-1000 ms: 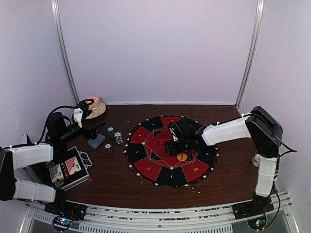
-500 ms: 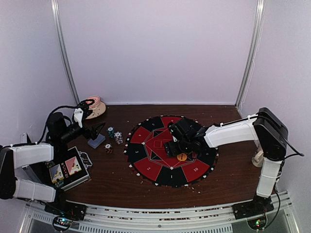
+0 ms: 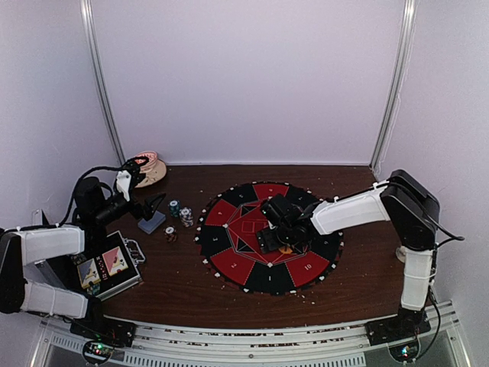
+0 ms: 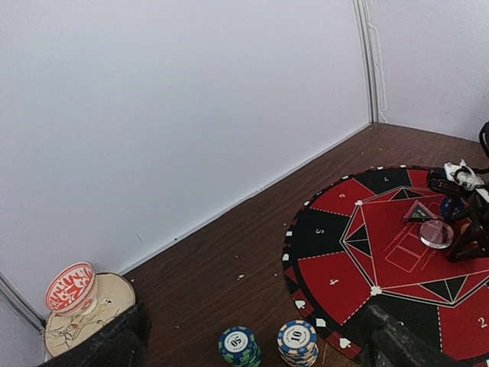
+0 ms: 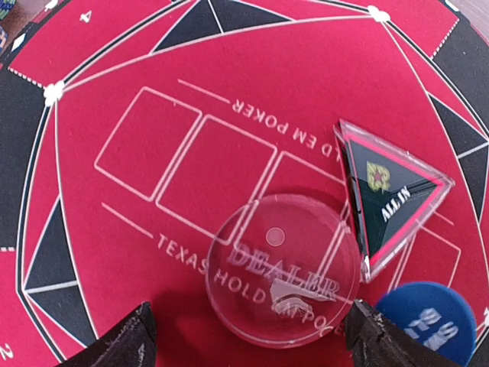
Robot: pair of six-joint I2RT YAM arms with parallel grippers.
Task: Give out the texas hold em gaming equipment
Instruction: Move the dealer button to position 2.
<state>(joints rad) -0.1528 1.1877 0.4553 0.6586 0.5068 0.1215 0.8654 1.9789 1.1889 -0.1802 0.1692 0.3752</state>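
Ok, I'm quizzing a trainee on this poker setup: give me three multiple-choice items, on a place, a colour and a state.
1. The clear DEALER disc lies: A on the red centre of the mat; B on its black rim; C off it.
2. The round button beside the ALL IN triangle is: A green; B blue; C yellow.
3. The right claw is: A shut on the disc; B shut on nothing; C open, astride the disc.
1 A, red surrounds it; 2 B, its face is blue; 3 C, its fingers stand wide apart.
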